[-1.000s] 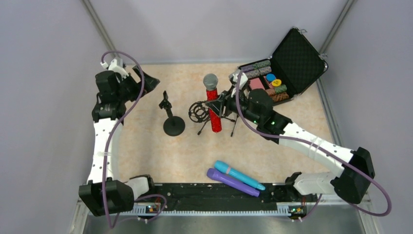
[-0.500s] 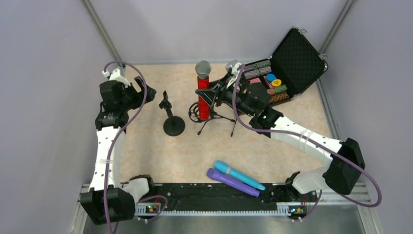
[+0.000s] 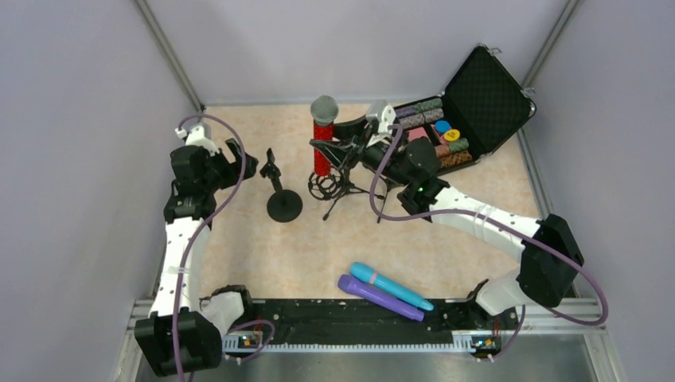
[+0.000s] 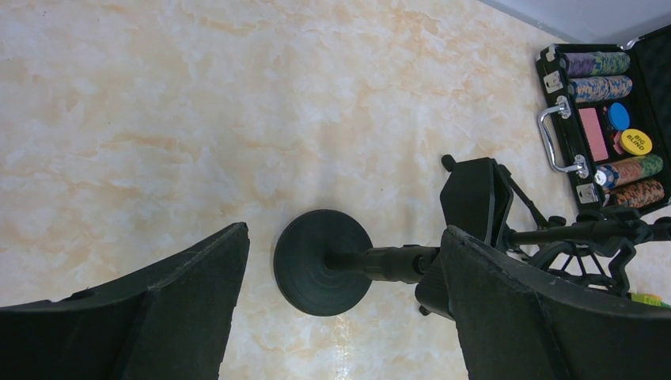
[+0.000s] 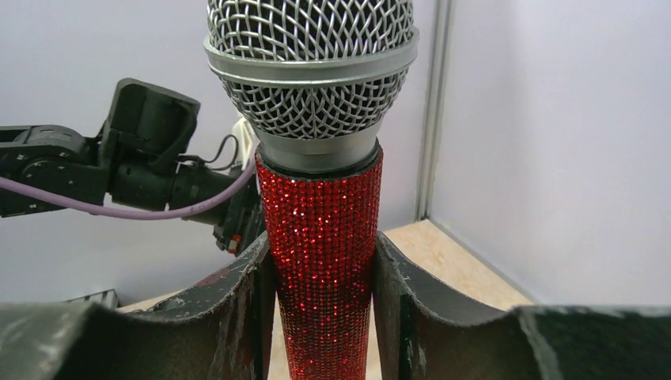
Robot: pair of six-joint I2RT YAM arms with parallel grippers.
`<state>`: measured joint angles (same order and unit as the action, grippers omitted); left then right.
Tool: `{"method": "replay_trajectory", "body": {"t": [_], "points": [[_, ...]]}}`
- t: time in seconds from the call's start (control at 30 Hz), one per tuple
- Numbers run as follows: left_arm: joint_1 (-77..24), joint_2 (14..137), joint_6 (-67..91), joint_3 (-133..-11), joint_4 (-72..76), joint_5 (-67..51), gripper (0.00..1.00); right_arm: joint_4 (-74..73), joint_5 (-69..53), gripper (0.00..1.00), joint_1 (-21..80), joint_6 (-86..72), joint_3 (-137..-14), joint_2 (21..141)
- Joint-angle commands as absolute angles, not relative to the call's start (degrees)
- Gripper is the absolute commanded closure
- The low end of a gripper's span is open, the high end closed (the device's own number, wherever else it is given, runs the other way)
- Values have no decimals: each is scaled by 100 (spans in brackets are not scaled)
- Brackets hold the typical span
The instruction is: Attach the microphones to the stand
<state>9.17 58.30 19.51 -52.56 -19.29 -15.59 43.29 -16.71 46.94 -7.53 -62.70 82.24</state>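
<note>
Table (image 3: 255,247) carries stand (image 3: 283,205), tripod (image 3: 348,189), case (image 3: 481,95), two microphones (image 3: 392,287).

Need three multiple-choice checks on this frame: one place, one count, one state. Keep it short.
1. Where do the light blue microphone and purple microphone lie?
A) in the case
B) clipped on a stand
C) on the table, at its near edge

2. How many microphones are in view?
A) three
B) two
C) five

3. The right hand is:
A) open and empty
B) shut on the red microphone
C) out of view

Key: 1 C, both lie side by side on the tabletop; 2 A, one red, one light blue, one purple; 3 B, its fingers press the glittery body from both sides.
</note>
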Motion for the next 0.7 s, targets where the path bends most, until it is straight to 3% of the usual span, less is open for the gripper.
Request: {"method": "replay_trajectory", "body": {"t": [0.0,0.67], "points": [[932,5652,1916,-5044,-1301,-1683,6,5296,-2430,100,4665,-547,-6366,8389],[932,5616,1761,-5046,-1472,-1565,7,5510,-2529,100,4756,40,-5711,8518]]}}
